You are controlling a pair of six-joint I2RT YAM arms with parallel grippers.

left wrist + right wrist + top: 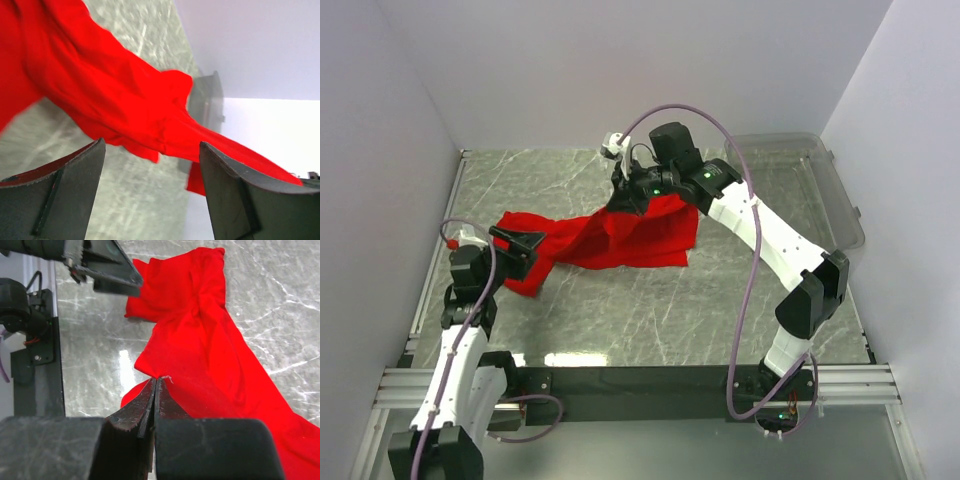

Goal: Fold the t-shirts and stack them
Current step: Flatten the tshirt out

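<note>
Marble table [650, 310]: one red t-shirt [620, 240], right claw [156, 381] pinching it (left claw [152, 150] agape).

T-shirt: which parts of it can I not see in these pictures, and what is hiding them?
- Top view: the right gripper covers the far edge of the t-shirt.
- Left wrist view: the picture's top and left edges cut off the cloth.
- Right wrist view: the shut fingers hide the pinched part; the white speck there is too small to name.
</note>
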